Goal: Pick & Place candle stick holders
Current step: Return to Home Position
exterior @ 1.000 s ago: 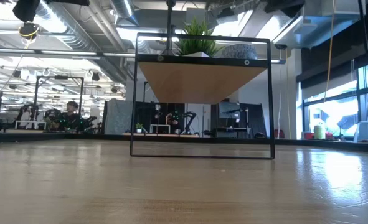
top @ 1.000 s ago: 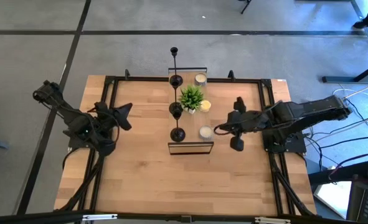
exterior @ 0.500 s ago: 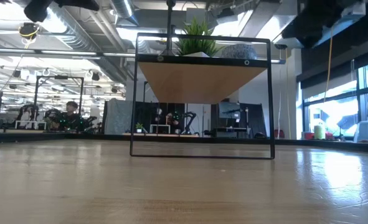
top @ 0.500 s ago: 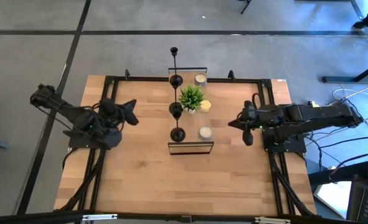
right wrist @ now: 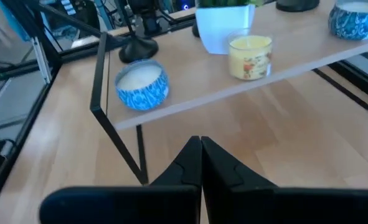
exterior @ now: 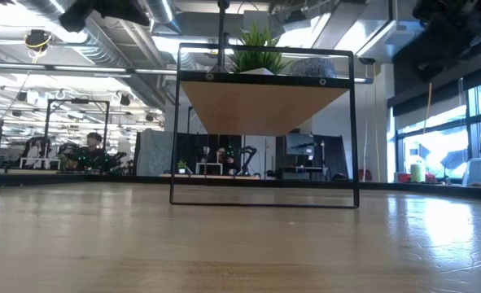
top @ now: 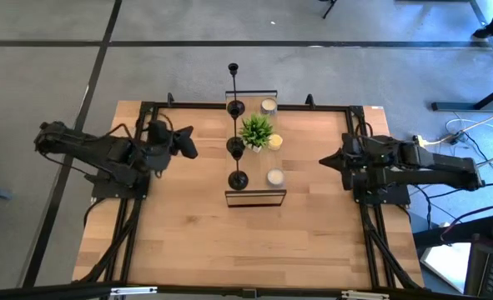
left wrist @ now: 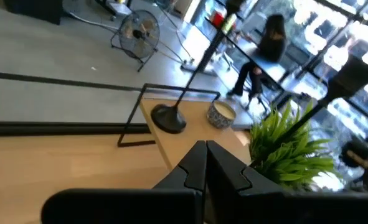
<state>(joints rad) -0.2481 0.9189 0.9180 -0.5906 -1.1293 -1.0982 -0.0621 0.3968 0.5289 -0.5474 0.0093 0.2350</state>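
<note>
My left pincer [top: 189, 142] and right pincer [top: 324, 161], closed and empty, have withdrawn to the sides of the desk [top: 196, 242]; candle stick holders [top: 238, 179] stand shelved, task seemingly complete.

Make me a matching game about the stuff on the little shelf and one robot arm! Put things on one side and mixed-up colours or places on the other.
Things:
1. plant
2. candle stick holders
3. candle beside the plant
4. left tool

Matches:
A. black, standing in a row
B. yellow
C. shut, over the left part of the table
D. green and leafy

Pairs: 1-D, 2-A, 3-B, 4-C
</note>
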